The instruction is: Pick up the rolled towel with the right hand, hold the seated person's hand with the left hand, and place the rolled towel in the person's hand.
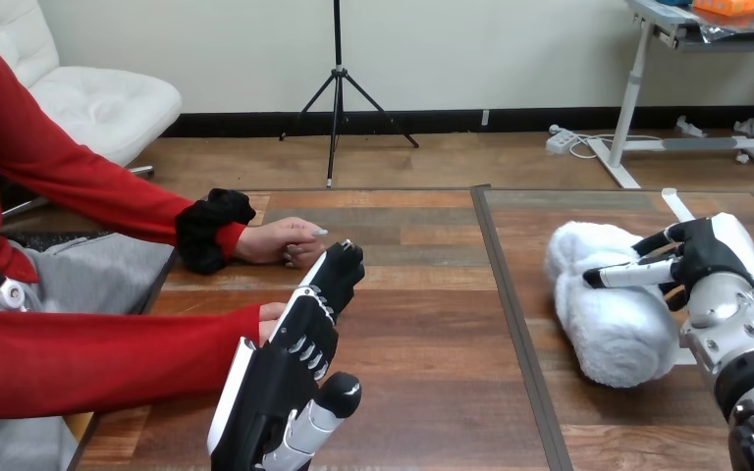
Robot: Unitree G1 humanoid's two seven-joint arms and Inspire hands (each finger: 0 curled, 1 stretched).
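The left hand's fingers point(339, 270) are straight and held together, closed on nothing, and point up the view towards the person at the table's left side. Their tips lie just beside the knuckles of the person's farther hand point(277, 240). That hand rests loosely curled on the wooden table point(432, 324), and I cannot tell whether the two touch. The left hand point(299, 343) stands on edge, its white back shell turned towards the person and its thumb point(339, 392) held out low on the other side. From behind that shell the person's nearer hand point(271, 312) peeks out at the end of a red sleeve, mostly hidden, so how it meets the robot hand cannot be made out.

On the right, the straight thumb point(633, 276) of the right hand lies across the upper part of the rolled towel point(614, 334), with the fingers set apart above it. The fingers bend over the towel's far side. The right hand point(712, 255) sits at the towel's right edge, its silver forearm running down to the view's bottom right corner.

The rolled towel is white and fluffy. It lies on the table's right half, beyond a dark seam point(511, 294) that divides the tabletop, and is well apart from both of the person's hands.
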